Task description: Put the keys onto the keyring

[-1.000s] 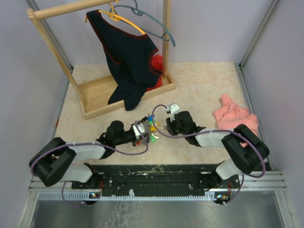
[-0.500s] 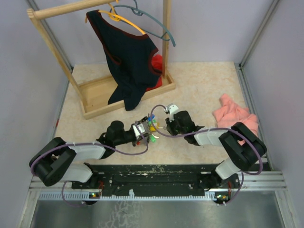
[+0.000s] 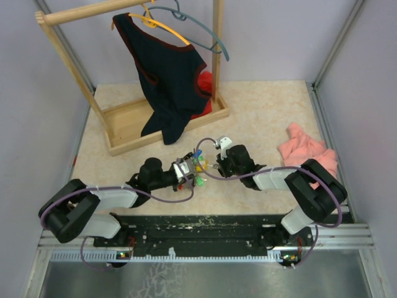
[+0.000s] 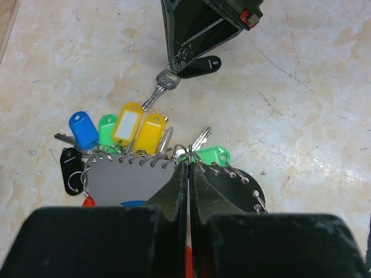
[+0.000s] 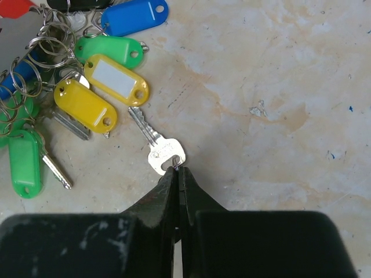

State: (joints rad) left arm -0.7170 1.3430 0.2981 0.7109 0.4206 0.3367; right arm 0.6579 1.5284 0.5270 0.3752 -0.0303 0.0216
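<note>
The keyring (image 4: 124,182) is a flat grey and black piece with red below, its top edge lined with small wire rings. My left gripper (image 4: 188,164) is shut on that edge, seen from above as the left gripper (image 3: 182,171). Tagged keys (image 4: 128,123) in blue, green and yellow fan out from the rings; the same keys (image 5: 116,78) lie at the upper left of the right wrist view. A bare silver key (image 5: 164,154) lies apart on the table. My right gripper (image 5: 178,169) is shut on the small ring through its head. A black tag (image 4: 200,66) lies beneath that right gripper (image 3: 218,165).
A wooden clothes rack (image 3: 133,127) stands at the back left, with a dark garment (image 3: 167,74) and hangers (image 3: 186,31) on its rail. A red cloth (image 3: 203,84) lies in its base. A pink cloth (image 3: 307,152) lies at the right.
My right gripper has closed its jaws on the silver key's ring. The left arm has not moved.
</note>
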